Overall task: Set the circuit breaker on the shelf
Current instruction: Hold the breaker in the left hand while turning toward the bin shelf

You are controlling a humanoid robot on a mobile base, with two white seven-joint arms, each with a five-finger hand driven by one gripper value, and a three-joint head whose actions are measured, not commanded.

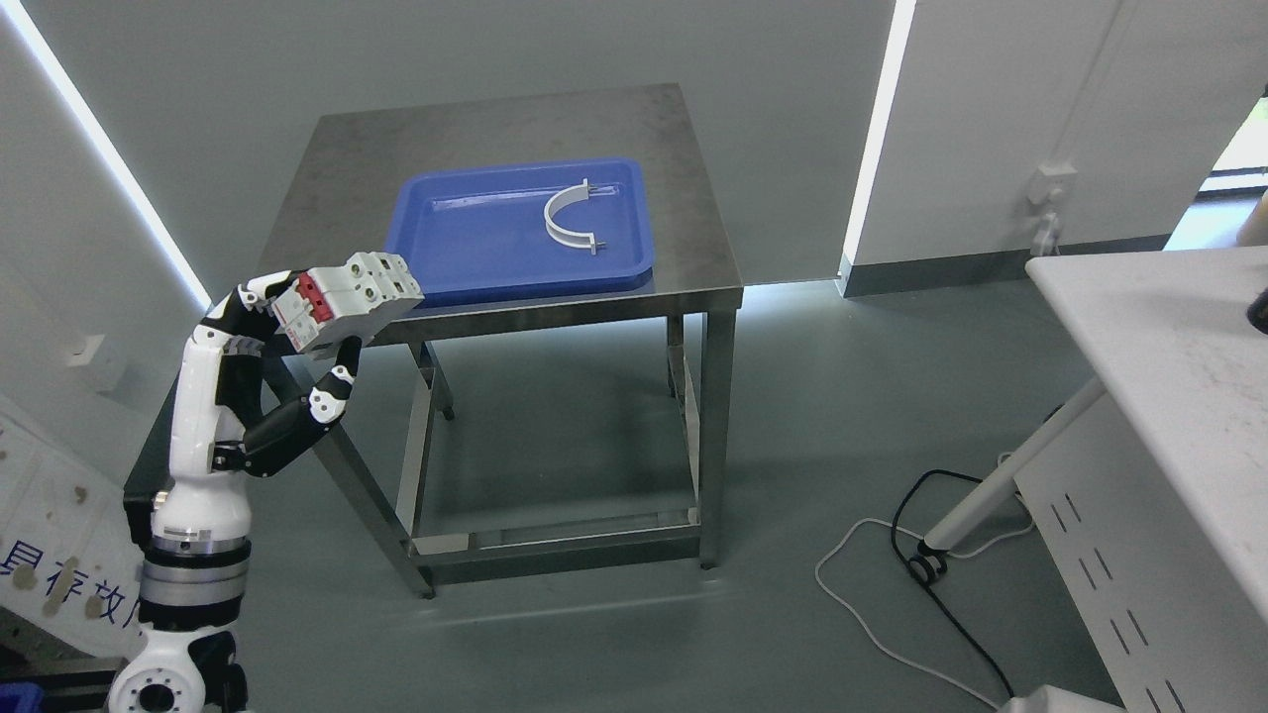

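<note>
head view: circuit breaker [349, 300] in left hand [282, 347], beside table [693, 267] edge

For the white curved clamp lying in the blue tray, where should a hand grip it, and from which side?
Grip the white curved clamp mid-arc, from above. It lies flat on the blue tray floor, and the arc's middle looks the easiest part to pinch across, clear of the ends.

We count one circuit breaker [349, 300], one blue tray [466, 238], one white curved clamp [570, 218], two tables: a steel table [684, 198] and a white table [1169, 347].
</note>
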